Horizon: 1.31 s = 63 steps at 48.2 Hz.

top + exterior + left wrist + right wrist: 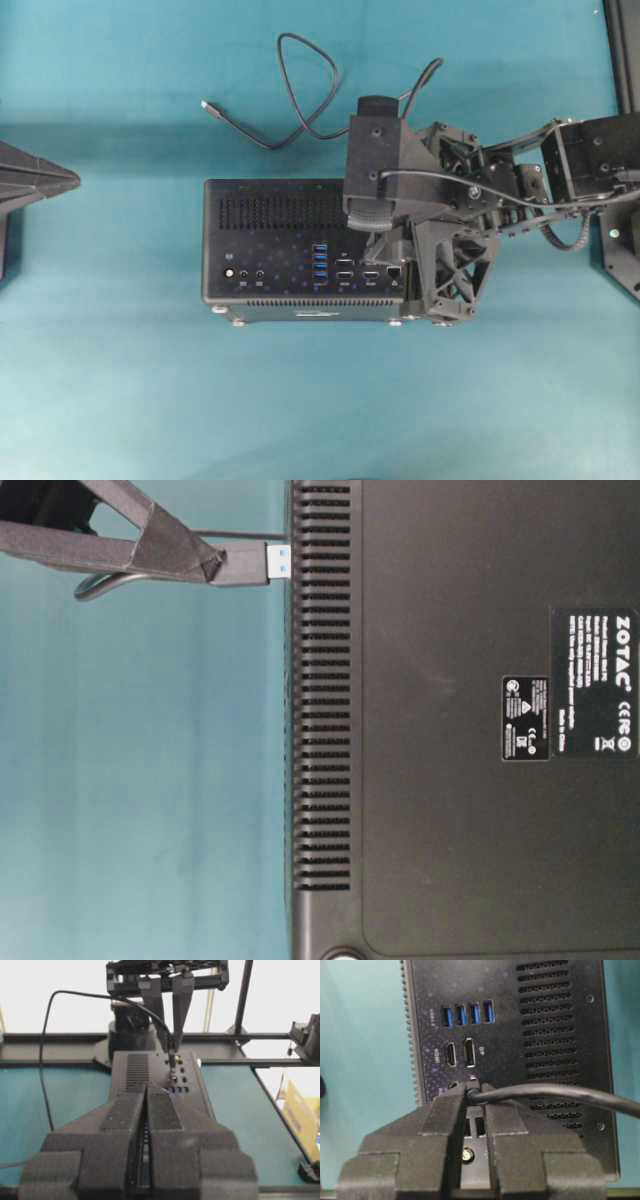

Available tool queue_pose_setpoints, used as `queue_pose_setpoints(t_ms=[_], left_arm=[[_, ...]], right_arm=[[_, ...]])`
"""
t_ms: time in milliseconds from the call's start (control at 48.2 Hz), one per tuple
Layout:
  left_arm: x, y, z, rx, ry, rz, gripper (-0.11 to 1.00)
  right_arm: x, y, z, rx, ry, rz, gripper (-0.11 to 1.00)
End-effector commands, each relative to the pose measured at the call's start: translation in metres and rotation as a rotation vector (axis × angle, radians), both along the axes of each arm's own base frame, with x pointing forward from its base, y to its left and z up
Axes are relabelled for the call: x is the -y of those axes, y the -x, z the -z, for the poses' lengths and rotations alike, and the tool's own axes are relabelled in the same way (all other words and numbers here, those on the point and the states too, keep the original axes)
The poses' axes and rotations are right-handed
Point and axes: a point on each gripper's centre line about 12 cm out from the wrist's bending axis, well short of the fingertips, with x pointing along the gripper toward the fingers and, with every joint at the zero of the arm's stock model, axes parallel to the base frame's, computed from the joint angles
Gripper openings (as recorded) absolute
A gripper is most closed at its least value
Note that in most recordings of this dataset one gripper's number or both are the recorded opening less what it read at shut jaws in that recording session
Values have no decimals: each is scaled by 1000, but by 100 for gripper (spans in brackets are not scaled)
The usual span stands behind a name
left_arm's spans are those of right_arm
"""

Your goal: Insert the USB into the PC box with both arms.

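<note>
Right claw clamped on the USB, plug tip just off the PC box

At the far left of the overhead frame the left claw (40,185) sits parked above the teal table (320,400), well apart from everything, and its own camera shows the fingers pressed together, gripping nothing. Centre frame, the PC box (270,215) lies with its port face up, blue USB ports (320,263) in a stack near the middle. Above it the black cable (300,90) loops across the table to a small silver-tipped end at upper left. To the right, the right claw (475,1097) is closed around the USB (250,565), cable trailing off to the back. At table level, the blue-tipped plug sits level at the upper left, right at the box's vented edge.
</note>
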Motion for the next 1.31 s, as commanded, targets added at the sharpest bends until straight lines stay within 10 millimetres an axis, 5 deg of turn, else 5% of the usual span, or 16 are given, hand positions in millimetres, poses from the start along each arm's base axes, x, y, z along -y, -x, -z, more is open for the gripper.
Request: queue_pose_setpoints(t_ms=[0, 415, 1287], left_arm=[[0, -1, -5, 12, -1, 2, 0], [1, -1, -6, 15, 1, 4, 0], [1, 0, -5, 16, 15, 5, 0]], right_arm=[[1, -1, -9, 29, -3, 7, 11], [0, -8, -33, 108, 92, -17, 10], [1, -37, -19, 89, 227, -41, 9]])
